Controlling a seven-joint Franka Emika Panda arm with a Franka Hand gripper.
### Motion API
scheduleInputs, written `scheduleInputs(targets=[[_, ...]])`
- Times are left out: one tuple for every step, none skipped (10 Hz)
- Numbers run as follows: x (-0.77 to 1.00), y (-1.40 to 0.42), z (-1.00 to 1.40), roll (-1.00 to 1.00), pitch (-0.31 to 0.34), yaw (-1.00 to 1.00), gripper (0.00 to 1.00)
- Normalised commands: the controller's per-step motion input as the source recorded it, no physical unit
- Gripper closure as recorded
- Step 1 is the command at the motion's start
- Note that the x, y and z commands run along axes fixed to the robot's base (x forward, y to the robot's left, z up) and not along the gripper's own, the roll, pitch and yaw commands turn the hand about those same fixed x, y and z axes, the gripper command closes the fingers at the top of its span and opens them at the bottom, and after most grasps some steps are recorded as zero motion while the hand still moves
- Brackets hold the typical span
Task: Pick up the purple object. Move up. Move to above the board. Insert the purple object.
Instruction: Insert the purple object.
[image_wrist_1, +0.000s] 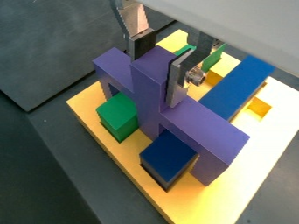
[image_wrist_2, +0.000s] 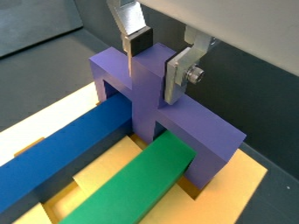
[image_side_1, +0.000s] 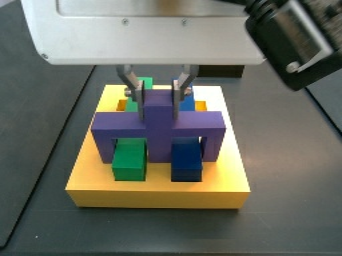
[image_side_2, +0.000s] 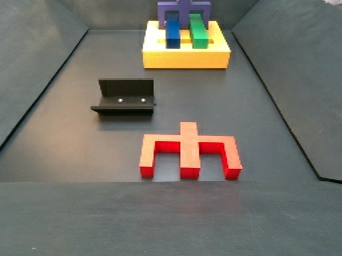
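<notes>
Insertion looks pretty much finished from where I sit. Going left to right in a side view: the green bar (image_side_1: 128, 158), then the purple object (image_side_1: 159, 122) straddling over it, then the blue bar (image_side_1: 187, 160), all on the yellow board (image_side_1: 160, 190). Its legs are down on the board, one outside each bar and one between them, so pick, lift and move seem done; what's left, I reckon, is letting go and backing off. My gripper (image_wrist_1: 163, 59) sits right over the board with the silver fingers (image_wrist_2: 179, 72) pinching the raised stub on top, jaws narrow. The piece is chunky, matte purple, square-edged, sitting level as far as I can tell. Away from the board, the fixture (image_side_2: 124, 97) and a red piece (image_side_2: 191, 152) lie on the floor.
</notes>
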Motion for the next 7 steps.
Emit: scheduleInputs(targets=[[0.15, 0.0, 0.0, 0.03, 0.0, 0.0, 1.0], [0.19, 0.02, -0.04, 0.01, 0.02, 0.0, 1.0], [0.12, 0.17, -0.06, 0.04, 0.02, -0.04, 1.0], [0.0, 0.03, -0.13, 0.08, 0.001, 0.0, 1.0], [-0.03, 0.0, -0.17, 0.04, 0.0, 0.0, 1.0], [-0.06, 0.0, -0.15, 0.0, -0.043, 0.02, 1.0], [-0.19, -0.03, -0.27, 0.0, -0.044, 0.06, 1.0]])
